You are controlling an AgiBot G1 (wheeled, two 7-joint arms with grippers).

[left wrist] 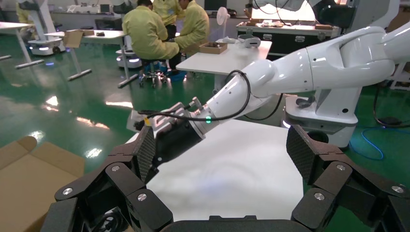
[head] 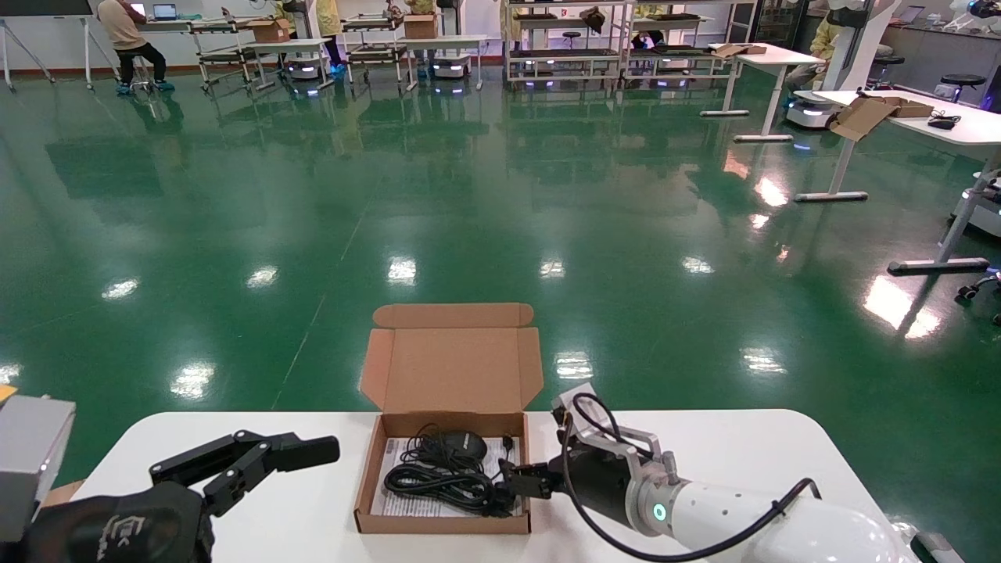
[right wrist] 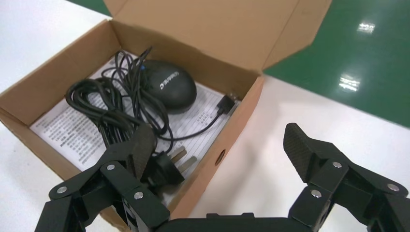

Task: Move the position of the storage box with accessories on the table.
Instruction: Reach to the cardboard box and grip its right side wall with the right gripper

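Observation:
The storage box is brown cardboard and lies on the white table with its lid standing open at the far side. Inside are the accessories: a black mouse, a coiled black cable with a plug, and a printed sheet. My right gripper is open and straddles the box's right wall, one finger inside over the plug, the other outside over the table. My left gripper is open, left of the box, holding nothing.
The table's far edge runs just behind the box, with green floor beyond. White tabletop lies to the right of the box and between the box and my left gripper. Other desks and people are far off.

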